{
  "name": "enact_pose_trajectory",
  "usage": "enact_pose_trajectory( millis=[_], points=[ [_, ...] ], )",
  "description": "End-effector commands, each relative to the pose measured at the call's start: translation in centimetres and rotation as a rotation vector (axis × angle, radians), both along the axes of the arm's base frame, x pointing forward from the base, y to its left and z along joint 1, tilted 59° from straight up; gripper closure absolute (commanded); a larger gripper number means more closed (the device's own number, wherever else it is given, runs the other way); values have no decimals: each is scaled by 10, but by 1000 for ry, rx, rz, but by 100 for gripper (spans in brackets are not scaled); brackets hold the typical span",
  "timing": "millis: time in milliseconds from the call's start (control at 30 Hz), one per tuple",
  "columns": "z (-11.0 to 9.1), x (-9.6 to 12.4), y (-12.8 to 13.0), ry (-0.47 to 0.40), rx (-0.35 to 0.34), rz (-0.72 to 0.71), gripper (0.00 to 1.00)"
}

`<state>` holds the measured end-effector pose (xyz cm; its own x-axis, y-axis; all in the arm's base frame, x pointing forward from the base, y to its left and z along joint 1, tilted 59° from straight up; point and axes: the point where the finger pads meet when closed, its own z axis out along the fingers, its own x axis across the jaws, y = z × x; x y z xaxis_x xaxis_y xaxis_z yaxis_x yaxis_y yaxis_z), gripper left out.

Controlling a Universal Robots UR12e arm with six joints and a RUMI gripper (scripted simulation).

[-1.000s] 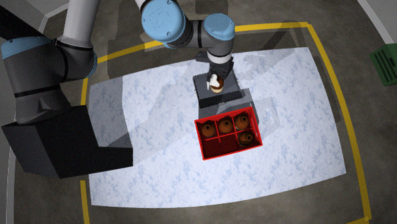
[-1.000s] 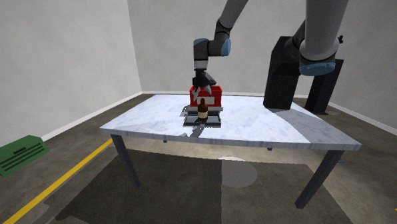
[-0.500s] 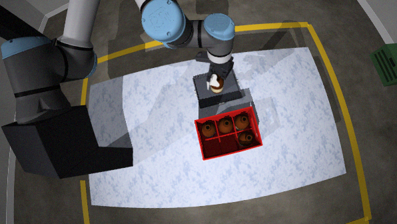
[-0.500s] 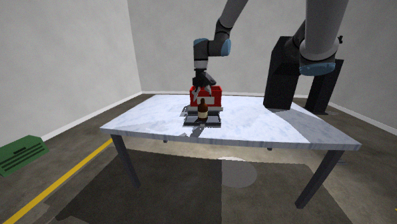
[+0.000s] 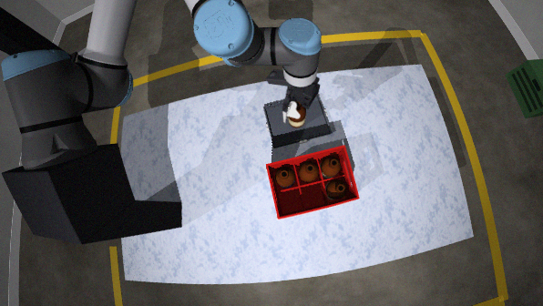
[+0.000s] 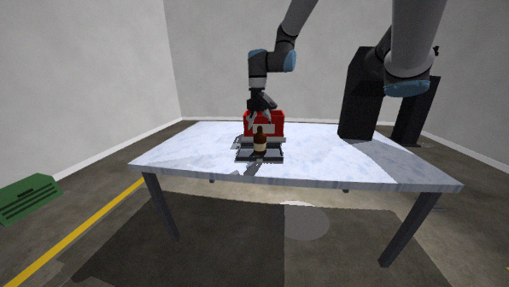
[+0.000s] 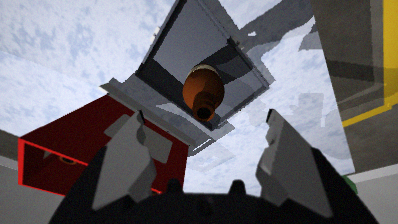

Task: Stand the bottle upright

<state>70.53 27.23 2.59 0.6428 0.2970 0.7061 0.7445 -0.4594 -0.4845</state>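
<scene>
A brown bottle (image 5: 294, 119) with a pale label stands upright on the dark grey tray (image 5: 298, 122). It also shows in the side view (image 6: 260, 141) and in the wrist view (image 7: 202, 94). My gripper (image 6: 260, 116) is open and empty, straight above the bottle's neck, with a gap between fingers and bottle; in the wrist view its fingers stand wide apart. The red crate (image 5: 312, 184) next to the tray holds several brown bottles (image 5: 310, 173), and its front left cells are empty.
The arm's black base block (image 5: 87, 196) stands at the table's left edge. A green box (image 5: 526, 86) lies on the floor beyond the yellow line. The crate almost touches the tray's near edge.
</scene>
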Motion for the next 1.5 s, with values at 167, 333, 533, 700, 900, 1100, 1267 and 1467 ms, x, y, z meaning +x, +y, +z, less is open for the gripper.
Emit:
enact_pose_trajectory(
  millis=[167,333,533,700,900,1100,1267,1467],
  points=[
    [0,0,-1,-1,0,-1,0],
    [0,0,-1,-1,0,-1,0],
    [0,0,-1,-1,0,-1,0],
    [0,0,-1,-1,0,-1,0],
    [0,0,-1,-1,0,-1,0],
    [1,0,-1,-1,0,-1,0],
    [2,0,-3,-1,0,-1,0],
    [6,-1,-9,-1,0,-1,0]
  ],
)
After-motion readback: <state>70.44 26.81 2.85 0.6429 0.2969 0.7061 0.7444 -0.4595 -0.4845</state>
